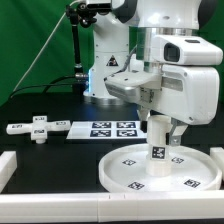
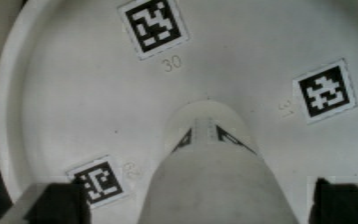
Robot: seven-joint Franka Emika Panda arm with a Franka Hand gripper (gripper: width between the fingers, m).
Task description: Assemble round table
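The round table is in three parts. Its large, rimmed, round white plastic disc (image 1: 163, 178) (image 2: 69, 90) lies flat on the black worktop (image 1: 60, 150), by the near edge towards the exterior view's right corner. The short cylindrical white plastic post (image 1: 157, 150) (image 2: 202, 175) stands upright over the disc's middle, and the pincer (image 1: 157, 135) (image 2: 202, 200) is open around it, one dark finger on either side in the wrist view. Whether the post's lower end is already seated in the disc I cannot tell (the exterior view shows them meeting, no more).

The step in hand looks to be joining post to disc. The next move probably calls for keeping the post square to the disc while pressing or turning it home, with the disc not sliding. The flat cross-shaped white plastic piece (image 1: 38, 128) waits towards the exterior view's left edge, just beside the marker board (image 1: 112, 128).
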